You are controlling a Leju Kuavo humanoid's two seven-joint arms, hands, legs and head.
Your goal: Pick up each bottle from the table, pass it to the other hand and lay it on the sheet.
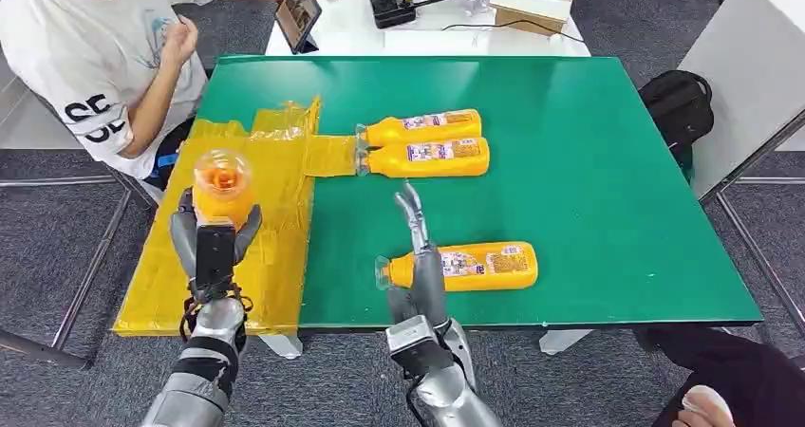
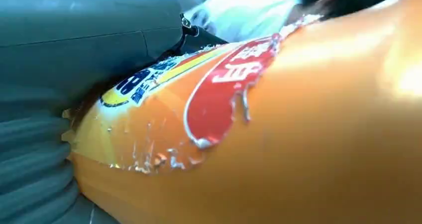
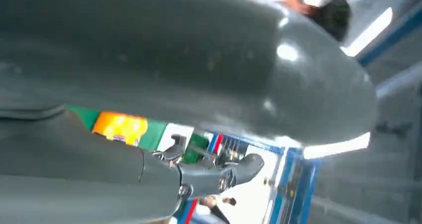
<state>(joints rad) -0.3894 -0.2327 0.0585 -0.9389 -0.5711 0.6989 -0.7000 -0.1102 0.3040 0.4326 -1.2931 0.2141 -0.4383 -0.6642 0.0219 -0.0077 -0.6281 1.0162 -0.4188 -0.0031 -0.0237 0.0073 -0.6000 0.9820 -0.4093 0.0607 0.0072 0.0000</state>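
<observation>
From the head view, your left hand grips a bottle upright above the yellow sheet, its end facing the camera, fingers wrapped up both sides. The risk is in the lay-down: tip it too steeply or let go too high and it will roll along the sheet toward the two bottles lying at one o'clock, or off the worktop edge at seven o'clock. Your right hand stands with fingers stretched and apart, holding nothing, just beside the neck of the nearest bottle on the green; a careless sweep could nudge it away. A person sits at eleven o'clock, near the sheet.

In the left wrist view, the bottle's orange label lies tight against the thumb, so the hold looks firm.

In the right wrist view, the thumb blocks most of the frame; the fingers seem extended, touching nothing, though it's hard to be sure.
</observation>
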